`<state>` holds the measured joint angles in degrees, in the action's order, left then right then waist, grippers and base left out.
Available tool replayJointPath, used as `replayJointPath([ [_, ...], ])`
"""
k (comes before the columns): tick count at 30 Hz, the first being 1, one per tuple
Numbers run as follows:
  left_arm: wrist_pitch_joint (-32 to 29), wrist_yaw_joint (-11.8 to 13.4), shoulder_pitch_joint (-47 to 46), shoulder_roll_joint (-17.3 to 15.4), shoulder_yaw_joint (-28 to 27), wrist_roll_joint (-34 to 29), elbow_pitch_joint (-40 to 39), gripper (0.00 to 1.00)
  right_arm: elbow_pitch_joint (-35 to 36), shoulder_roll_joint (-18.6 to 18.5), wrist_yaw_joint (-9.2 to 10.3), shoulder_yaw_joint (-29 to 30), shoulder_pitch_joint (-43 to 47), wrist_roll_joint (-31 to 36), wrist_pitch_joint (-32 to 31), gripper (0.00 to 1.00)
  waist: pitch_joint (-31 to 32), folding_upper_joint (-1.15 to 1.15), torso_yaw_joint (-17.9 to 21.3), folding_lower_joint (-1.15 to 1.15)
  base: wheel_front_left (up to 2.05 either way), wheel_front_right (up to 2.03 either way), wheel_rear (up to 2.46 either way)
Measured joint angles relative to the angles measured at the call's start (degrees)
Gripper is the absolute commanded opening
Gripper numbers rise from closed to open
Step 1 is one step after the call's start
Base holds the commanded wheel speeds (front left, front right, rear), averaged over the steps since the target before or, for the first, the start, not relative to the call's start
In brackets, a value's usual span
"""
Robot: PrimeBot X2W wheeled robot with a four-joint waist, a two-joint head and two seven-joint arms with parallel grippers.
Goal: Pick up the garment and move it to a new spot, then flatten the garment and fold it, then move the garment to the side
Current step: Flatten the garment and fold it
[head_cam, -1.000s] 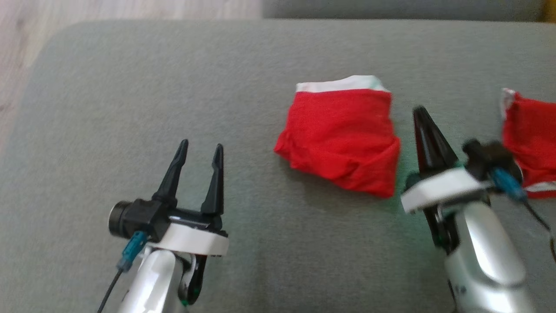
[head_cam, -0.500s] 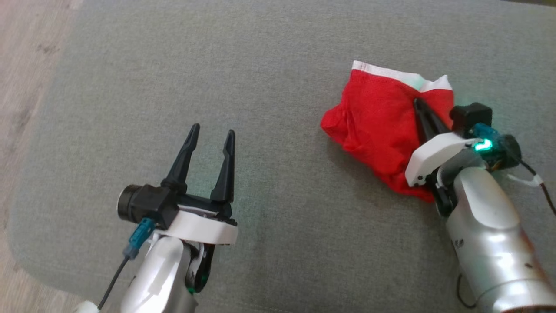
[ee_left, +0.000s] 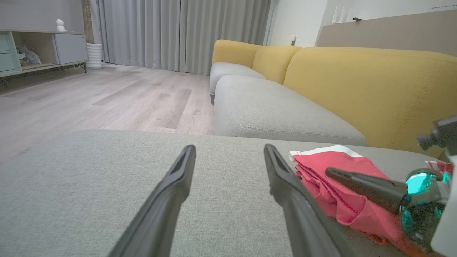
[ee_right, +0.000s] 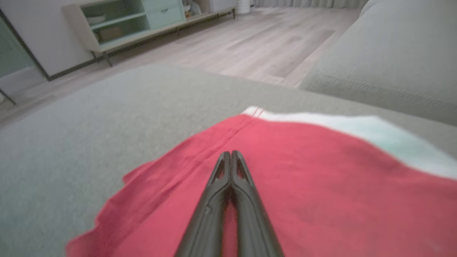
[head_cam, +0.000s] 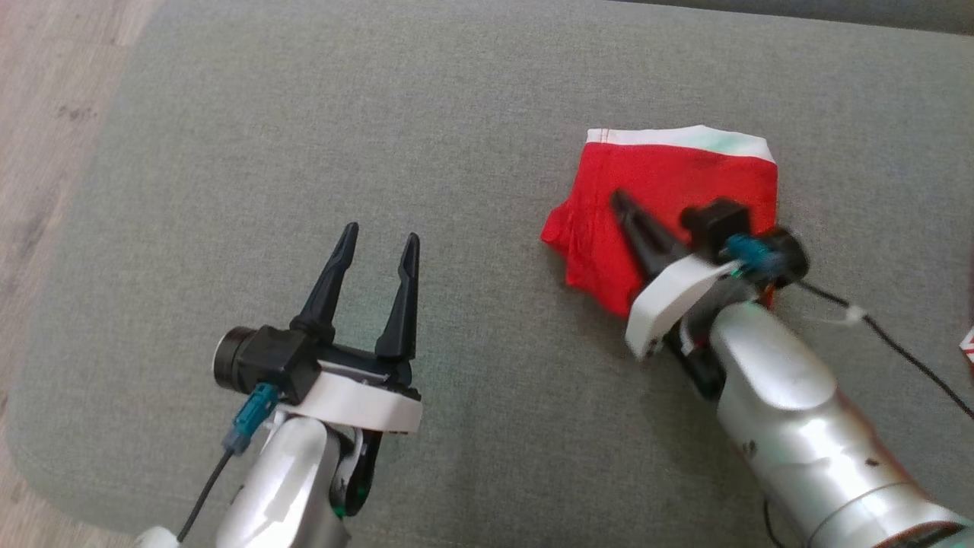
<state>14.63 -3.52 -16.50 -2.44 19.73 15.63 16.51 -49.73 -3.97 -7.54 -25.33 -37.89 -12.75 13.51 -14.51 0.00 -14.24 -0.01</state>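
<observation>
Right gripper (ee_right: pixel 231 154): fingers pressed together, nothing between them, low over the red garment (head_cam: pixel 685 179); contact with the cloth not resolvable. Left gripper (head_cam: pixel 378 237): fingers spread, empty, above the grey cushion (head_cam: pixel 228 152). The garment lies folded at 2 o'clock from the left gripper, with its white waistband (head_cam: pixel 677 138) on its 12 o'clock edge. Left wrist view adds stacked fold layers and a yellow sofa back (ee_left: pixel 357 82). Right wrist view adds a seam (ee_right: pixel 228 137).

Grey cushion (head_cam: pixel 228 152), yellow sofa (ee_left: pixel 357 89), grey curtains (ee_left: pixel 160 32), pale wood floor (ee_left: pixel 89 96), perhaps a sideboard (ee_left: pixel 68 46).
</observation>
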Motion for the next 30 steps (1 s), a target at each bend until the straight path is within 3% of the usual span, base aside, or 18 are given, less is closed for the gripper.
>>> replayJointPath([
  [6,0.0,0.1,0.0,0.0,0.3,0.0,0.1,1.00,-3.7,0.0,0.00,-7.7,1.3,-2.5,-3.5,0.00,0.8,0.00,0.0,0.00,0.00,0.00,0.00],
  [13,0.0,0.2,0.7,0.0,-1.6,-0.6,0.3,1.00,-4.3,0.0,0.00,-8.9,1.2,-4.8,-1.0,0.00,2.3,0.00,2.1,0.00,0.00,0.00,0.00],
  [18,0.0,0.2,1.8,0.0,-3.1,-1.3,0.3,1.00,-2.4,-0.1,0.00,-0.3,1.5,-4.2,0.7,0.00,4.1,0.00,4.5,0.00,0.00,0.00,0.00],
  [23,0.0,0.2,3.2,0.0,-4.7,-1.6,-0.1,1.00,11.2,-0.8,0.00,15.3,9.4,2.1,0.9,0.00,6.6,0.00,7.9,0.00,0.00,0.00,0.00],
  [30,0.0,0.6,5.6,0.0,-5.9,-1.6,-0.7,1.00,21.4,0.4,0.00,24.3,24.0,7.8,0.9,0.00,9.1,0.00,11.6,0.00,0.00,0.00,0.00],
])
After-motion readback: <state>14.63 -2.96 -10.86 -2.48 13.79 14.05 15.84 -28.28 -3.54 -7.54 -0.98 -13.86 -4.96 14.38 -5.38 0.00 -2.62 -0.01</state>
